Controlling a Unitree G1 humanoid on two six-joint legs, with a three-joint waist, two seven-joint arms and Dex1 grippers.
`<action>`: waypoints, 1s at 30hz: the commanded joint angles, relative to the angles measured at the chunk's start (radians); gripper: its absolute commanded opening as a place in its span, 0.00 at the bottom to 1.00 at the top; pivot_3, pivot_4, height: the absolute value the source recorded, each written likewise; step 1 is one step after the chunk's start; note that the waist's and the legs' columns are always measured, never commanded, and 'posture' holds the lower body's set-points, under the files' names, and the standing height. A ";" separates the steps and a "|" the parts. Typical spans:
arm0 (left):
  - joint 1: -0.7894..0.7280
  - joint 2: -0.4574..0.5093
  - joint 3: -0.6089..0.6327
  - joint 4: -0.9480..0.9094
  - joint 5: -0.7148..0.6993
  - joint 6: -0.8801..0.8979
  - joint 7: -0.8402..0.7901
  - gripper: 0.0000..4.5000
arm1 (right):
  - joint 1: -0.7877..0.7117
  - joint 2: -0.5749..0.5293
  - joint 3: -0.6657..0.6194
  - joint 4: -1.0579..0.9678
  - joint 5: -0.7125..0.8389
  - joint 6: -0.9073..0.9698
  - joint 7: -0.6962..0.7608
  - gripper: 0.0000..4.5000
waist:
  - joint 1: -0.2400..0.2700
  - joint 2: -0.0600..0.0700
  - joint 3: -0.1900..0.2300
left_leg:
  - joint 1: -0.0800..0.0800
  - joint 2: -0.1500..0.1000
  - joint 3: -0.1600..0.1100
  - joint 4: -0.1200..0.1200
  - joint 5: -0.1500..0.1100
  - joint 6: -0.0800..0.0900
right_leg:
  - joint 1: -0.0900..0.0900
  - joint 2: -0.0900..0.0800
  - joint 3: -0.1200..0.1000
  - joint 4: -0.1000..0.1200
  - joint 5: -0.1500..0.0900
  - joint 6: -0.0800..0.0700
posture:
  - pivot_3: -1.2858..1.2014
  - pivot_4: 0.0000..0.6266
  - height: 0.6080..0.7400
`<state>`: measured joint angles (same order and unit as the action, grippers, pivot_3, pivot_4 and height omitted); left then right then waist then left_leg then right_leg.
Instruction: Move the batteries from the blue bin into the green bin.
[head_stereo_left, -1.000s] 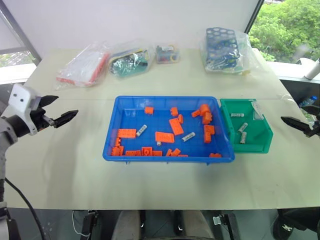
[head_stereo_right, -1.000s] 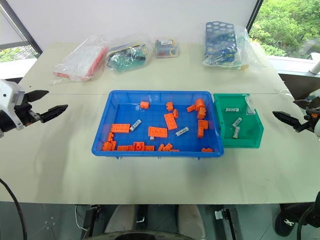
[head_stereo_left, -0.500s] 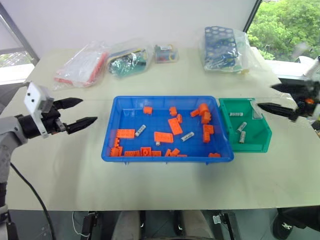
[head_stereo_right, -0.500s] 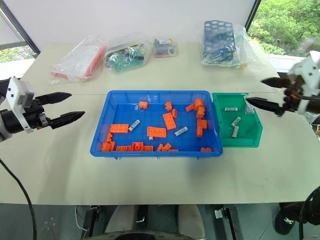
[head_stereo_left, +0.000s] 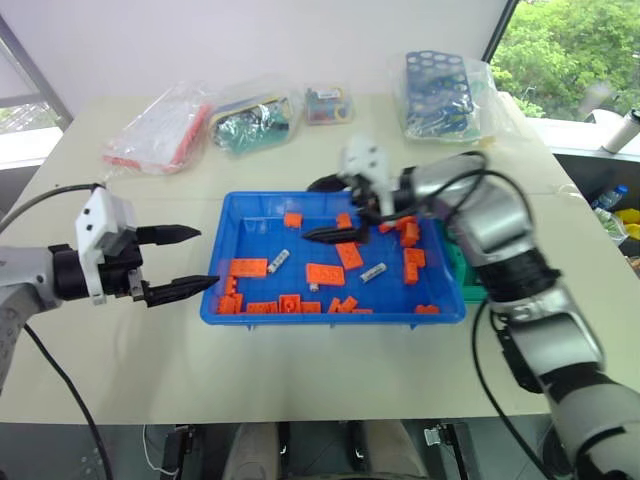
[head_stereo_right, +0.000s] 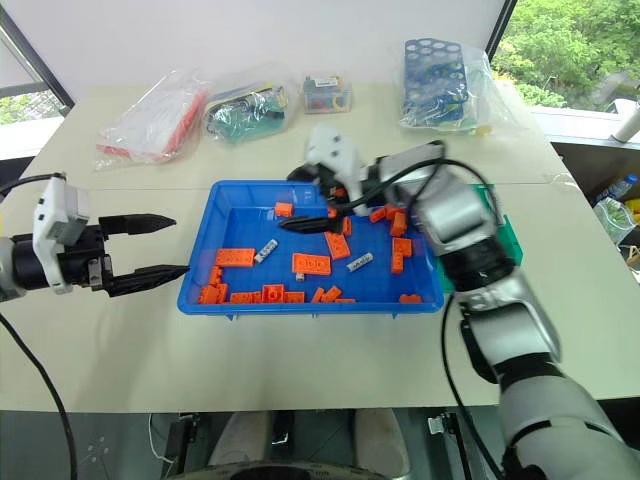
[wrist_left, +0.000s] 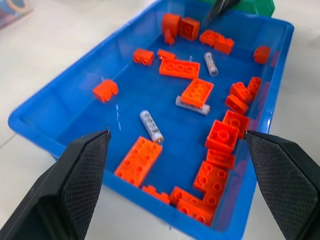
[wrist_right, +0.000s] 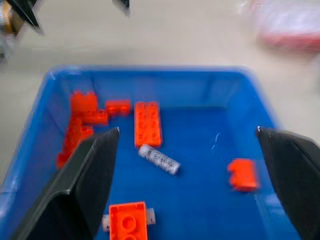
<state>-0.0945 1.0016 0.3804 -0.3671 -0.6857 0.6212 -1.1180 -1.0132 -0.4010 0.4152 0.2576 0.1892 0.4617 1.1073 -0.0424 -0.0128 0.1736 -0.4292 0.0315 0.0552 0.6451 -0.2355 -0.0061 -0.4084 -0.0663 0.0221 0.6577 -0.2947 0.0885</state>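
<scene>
**Three batteries in the blue bin**

Three batteries (wrist_left: 151, 126) lie among orange bricks (wrist_left: 138, 161) in the blue bin (head_stereo_left: 255, 201). Both the left gripper (head_stereo_left: 188, 260) beside it and right gripper (head_stereo_left: 312, 211) above it gape empty. The green bin (wrist_left: 256, 5) corner shows in the left wrist view.

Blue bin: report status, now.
Right gripper open, over the blue bin. Left gripper open, outside its left wall. Three batteries in the bin among orange bricks; one half under a brick. Green bin behind right arm.
</scene>
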 joint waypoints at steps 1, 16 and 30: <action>0.033 0.006 0.036 -0.046 0.006 -0.021 0.006 1.00 | -0.064 0.069 0.052 0.152 -0.086 -0.117 0.018 0.99 | -0.002 0.000 0.000 | 0.000 0.000 0.000 0.000 0.000 0.000 | 0.000 0.000 0.000 0.000 0.000 0.000 | 0.52 0.24 1.00; 0.082 -0.029 0.095 -0.127 -0.036 0.008 0.103 1.00 | -0.205 0.298 0.103 0.711 -0.323 -0.481 0.009 0.99 | -0.018 0.000 0.000 | 0.001 0.000 -0.001 -0.002 0.001 -0.002 | -0.001 0.000 -0.002 0.003 0.001 0.002 | 0.52 0.24 1.00; 0.017 -0.027 0.059 -0.096 -0.049 0.004 0.131 1.00 | -0.182 0.321 0.046 0.780 -0.365 -0.538 0.021 0.02 | -0.028 0.000 0.000 | 0.001 0.000 -0.002 -0.004 0.001 -0.004 | -0.001 0.000 -0.002 0.003 0.001 0.002 | 0.52 0.24 1.00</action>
<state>-0.0607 0.9715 0.4349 -0.4662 -0.7286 0.6318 -0.9900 -1.1897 -0.0894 0.4867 1.0626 -0.1822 -0.0747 1.1269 -0.0707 -0.0130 0.1735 -0.4277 0.0318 0.0530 0.6408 -0.2339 -0.0104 -0.4101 -0.0662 0.0201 0.6603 -0.2935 0.0903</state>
